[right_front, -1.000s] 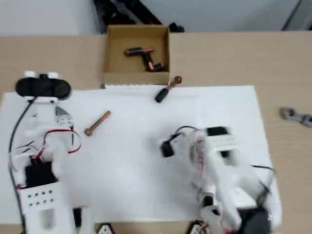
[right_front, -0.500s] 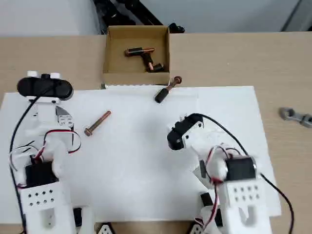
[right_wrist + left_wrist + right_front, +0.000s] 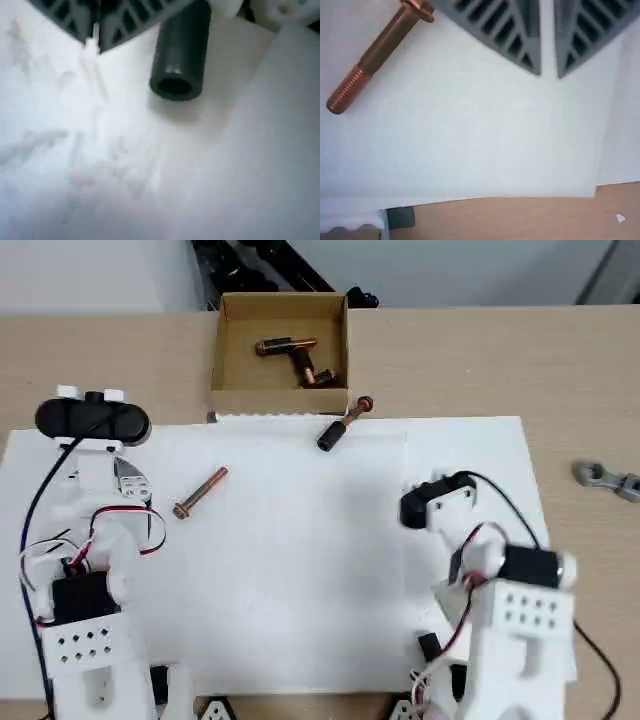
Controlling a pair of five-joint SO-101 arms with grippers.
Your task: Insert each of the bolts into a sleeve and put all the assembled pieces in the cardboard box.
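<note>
Box point(image 3: 340, 350): brown card, square, open top. Two assembled pieces point(image 3: 295, 355) lie crossed inside it, copper bolts in dark sleeves. Third piece point(image 3: 343, 425) lies just outside the box's front wall, copper flanged head toward the box, black sleeve end on the sheet. Loose bolt point(image 3: 200, 493): bare copper, flat on the sheet, well in front of the box's left corner.

Left wrist view adds bolt detail: smooth shank, threaded tip, flanged head just beside one finger. Left hand point(image 3: 547, 75): grey lattice-ribbed fingers, only a narrow slit between them, gripping nothing.

Right wrist view adds a loose sleeve point(image 3: 177, 55): matte black tube lying on the sheet with its open bore toward the camera. Right hand point(image 3: 95, 47) is beside it, same grey lattice, near-closed and empty.

Surface: smooth white sheet point(image 3: 300, 570) over a light wood-grain worktop point(image 3: 500, 360). A small grey metal part point(image 3: 605, 477) sits on bare wood, far right of the box. Behind the box: a black frame point(image 3: 250, 265) and a pale wall.
</note>
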